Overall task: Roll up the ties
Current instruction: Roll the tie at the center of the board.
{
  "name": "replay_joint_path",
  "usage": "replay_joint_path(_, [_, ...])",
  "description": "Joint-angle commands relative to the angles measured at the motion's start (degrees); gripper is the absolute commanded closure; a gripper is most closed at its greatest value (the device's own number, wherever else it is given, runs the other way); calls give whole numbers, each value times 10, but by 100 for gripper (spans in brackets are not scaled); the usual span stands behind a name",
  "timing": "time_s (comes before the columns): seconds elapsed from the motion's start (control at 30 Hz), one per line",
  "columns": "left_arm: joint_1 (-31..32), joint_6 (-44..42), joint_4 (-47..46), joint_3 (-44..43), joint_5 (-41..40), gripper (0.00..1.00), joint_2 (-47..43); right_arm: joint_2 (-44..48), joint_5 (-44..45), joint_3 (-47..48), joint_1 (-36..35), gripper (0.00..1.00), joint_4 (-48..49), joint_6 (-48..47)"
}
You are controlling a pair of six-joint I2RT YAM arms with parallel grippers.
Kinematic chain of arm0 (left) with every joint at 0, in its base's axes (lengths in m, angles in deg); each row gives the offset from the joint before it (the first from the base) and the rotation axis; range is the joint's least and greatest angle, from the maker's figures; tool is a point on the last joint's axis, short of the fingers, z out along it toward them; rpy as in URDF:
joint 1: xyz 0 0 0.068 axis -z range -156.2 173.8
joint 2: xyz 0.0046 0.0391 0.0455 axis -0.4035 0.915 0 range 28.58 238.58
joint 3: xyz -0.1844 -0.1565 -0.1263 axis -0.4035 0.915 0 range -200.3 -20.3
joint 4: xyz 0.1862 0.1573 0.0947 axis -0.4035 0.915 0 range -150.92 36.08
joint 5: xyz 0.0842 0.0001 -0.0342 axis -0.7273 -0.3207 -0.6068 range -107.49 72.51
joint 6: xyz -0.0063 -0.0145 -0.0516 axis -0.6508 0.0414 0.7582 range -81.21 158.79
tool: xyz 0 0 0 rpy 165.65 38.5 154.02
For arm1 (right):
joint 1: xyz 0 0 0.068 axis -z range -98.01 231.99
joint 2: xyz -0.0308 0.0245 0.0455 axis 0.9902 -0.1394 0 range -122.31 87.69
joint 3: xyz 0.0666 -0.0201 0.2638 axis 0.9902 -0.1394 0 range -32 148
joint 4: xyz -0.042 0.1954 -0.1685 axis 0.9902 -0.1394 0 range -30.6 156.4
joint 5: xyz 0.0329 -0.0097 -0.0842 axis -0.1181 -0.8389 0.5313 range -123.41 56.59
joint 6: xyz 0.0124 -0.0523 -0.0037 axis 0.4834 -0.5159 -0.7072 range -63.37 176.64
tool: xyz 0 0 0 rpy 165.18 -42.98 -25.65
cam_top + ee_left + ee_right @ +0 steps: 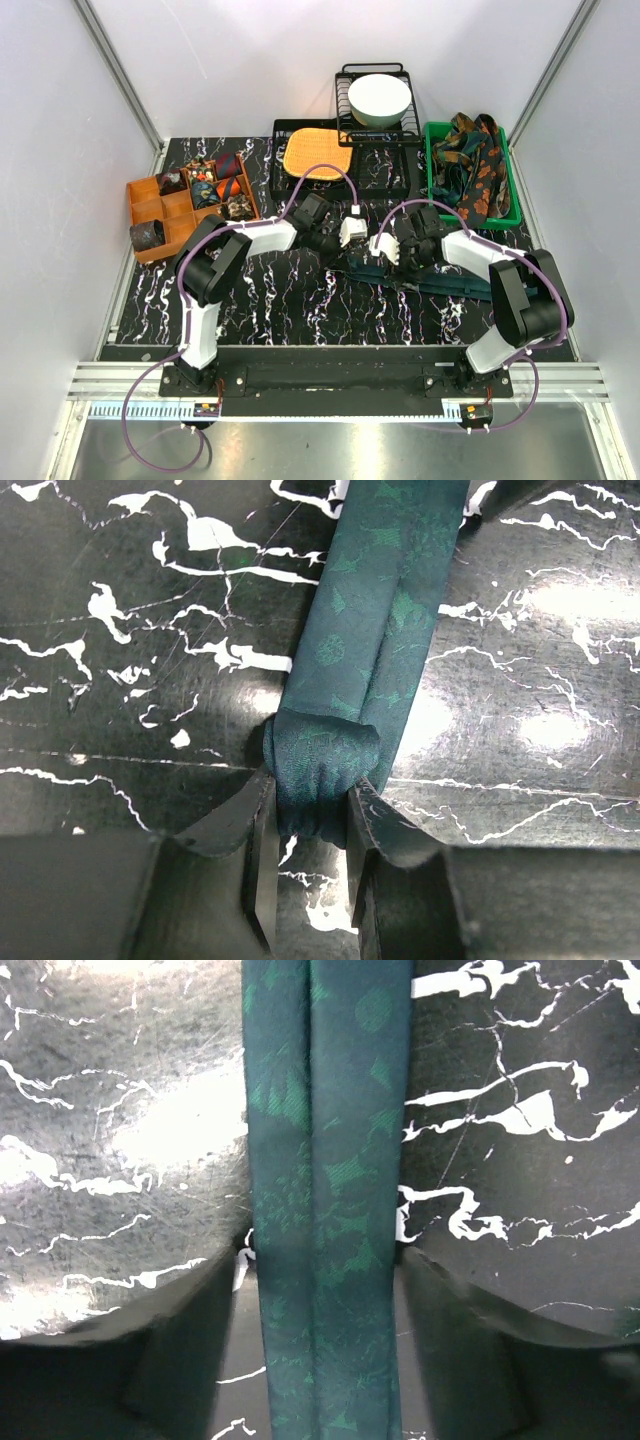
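**Left tool** point(312, 820): mine, clamped on the small rolled end of the teal tie point(370, 610), one finger on each side of the coil, tips low over the bench point(120, 680).

**Right tool** point(325, 1360): mine, jaws apart and straddling the flat run of the same tie point(325, 1210). Both fingers sit just beside its edges; I cannot tell whether they touch.

1. Bench point(300, 300): black, white-veined.
2. Left arm point(215, 260) and right arm point(520, 290): both have the elbow raised and the forearm angled inward. The left tool point(352, 232) and right tool point(383, 248) sit nearly tip to tip at mid-bench.
3. Teal tie point(450, 284): lies flat on the bench from my tools toward the right arm, its rolled end at the left tool.
4. Green bin point(517, 190), far right: holds loose patterned ties point(475, 165).
5. Black tray point(390, 180): holds an orange mat point(318, 153).
6. Orange divided box point(150, 208), far left: rolled ties point(215, 185) in the rear compartments, one dark coil point(148, 235) in a front one.
7. Wire rack point(345, 85): holds a white bowl point(379, 98).
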Motion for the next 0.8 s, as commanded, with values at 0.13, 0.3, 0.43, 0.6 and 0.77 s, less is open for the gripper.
replay_joint_path(0.13, [-15, 19, 92, 18, -82, 100, 40, 10, 28, -21, -6, 56, 22, -55])
replay_joint_path(0.3, [-15, 28, 87, 21, -85, 100, 39, 12, 35, -30, -7, 63, 30, -57])
replay_joint_path(0.43, [-15, 36, 69, 38, -97, 100, 30, 16, 43, -29, -7, 48, 30, -53])
replay_joint_path(0.6, [-11, 48, 41, 61, -123, 100, 13, 76, 28, -11, -4, 21, 3, 4])
replay_joint_path(0.77, [8, 40, -18, 113, -165, 100, -21, 131, 2, 37, 22, 8, -46, 169])
